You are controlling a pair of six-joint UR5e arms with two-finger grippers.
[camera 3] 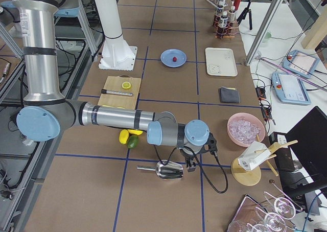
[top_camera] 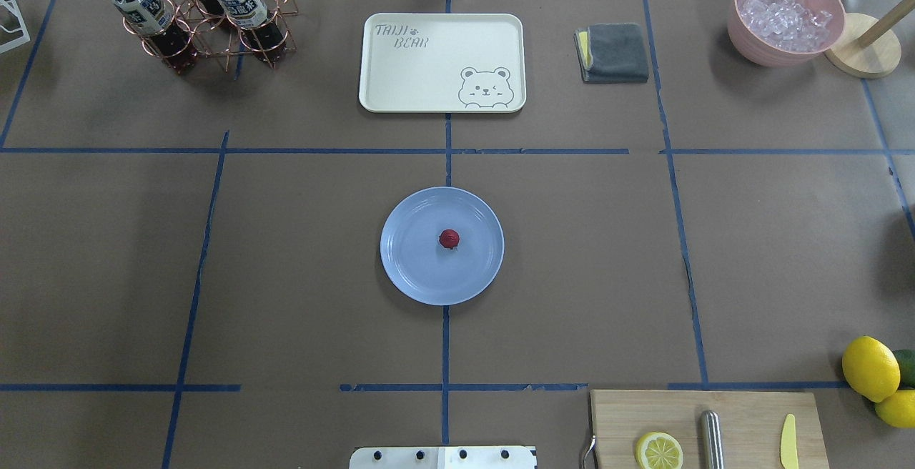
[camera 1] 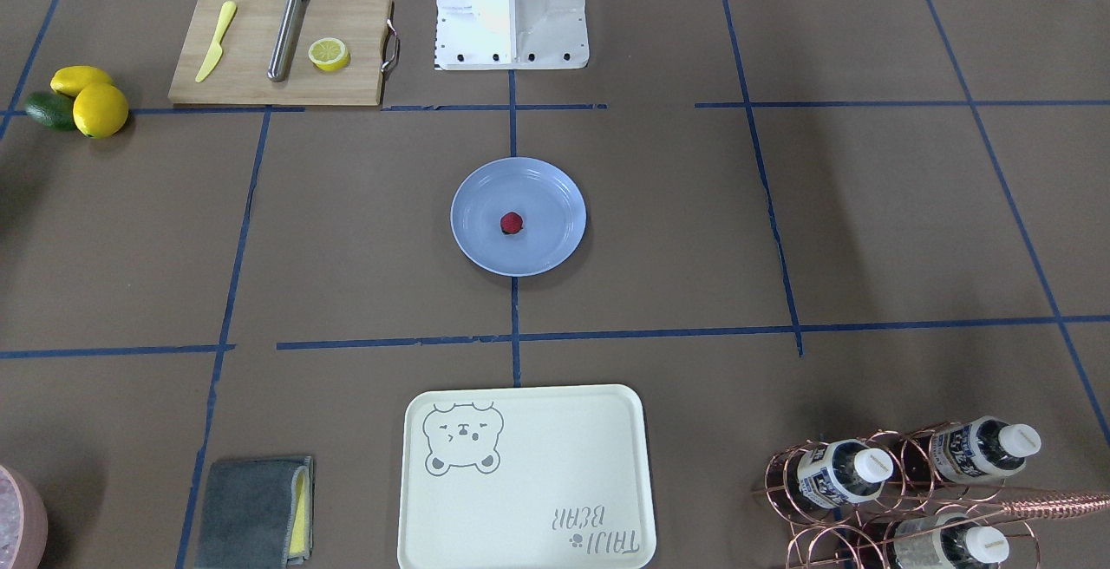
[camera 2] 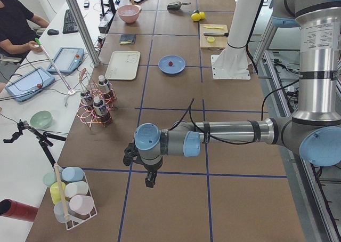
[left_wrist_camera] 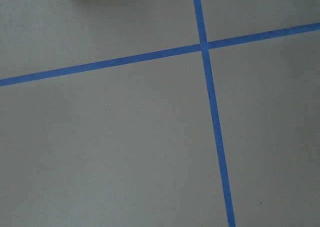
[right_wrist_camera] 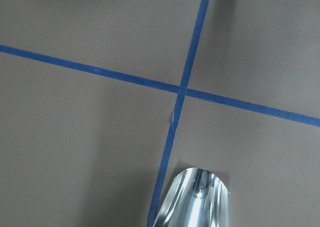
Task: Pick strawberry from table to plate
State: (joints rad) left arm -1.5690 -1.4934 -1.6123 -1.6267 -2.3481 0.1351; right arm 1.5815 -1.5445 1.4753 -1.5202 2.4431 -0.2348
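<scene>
A: One strawberry (top_camera: 449, 239) to account for. Where does it lie?

B: On the plate (top_camera: 414, 269), about the middle of it, resting on the blue surface and clear of the raised rim. The plate sits at the centre of the worktop (top_camera: 286, 240), over the tape line that runs from the robot's edge to the far edge.

A: So the carrying is done?

B: I judge it so. The berry is off the brown paper and on the plate, which is all the task asks. Nothing seems left to do with it.

A: And the arms?

B: Both are well apart from the plate. The left pincer (camera 2: 150, 179) hangs over bare paper toward the worktop's end on the robot's left. The right pincer (camera 3: 191, 164) hangs toward the opposite end, just beside a metal scoop (camera 3: 166, 170) lying there. Whether either is spread or pressed together I cannot tell: only the side cameras show them, and the wrist cameras show no fingers.

A: Anything close to the plate?

B: No; the cream tray (top_camera: 429, 61) lies nearer the far edge, apart from it
</scene>
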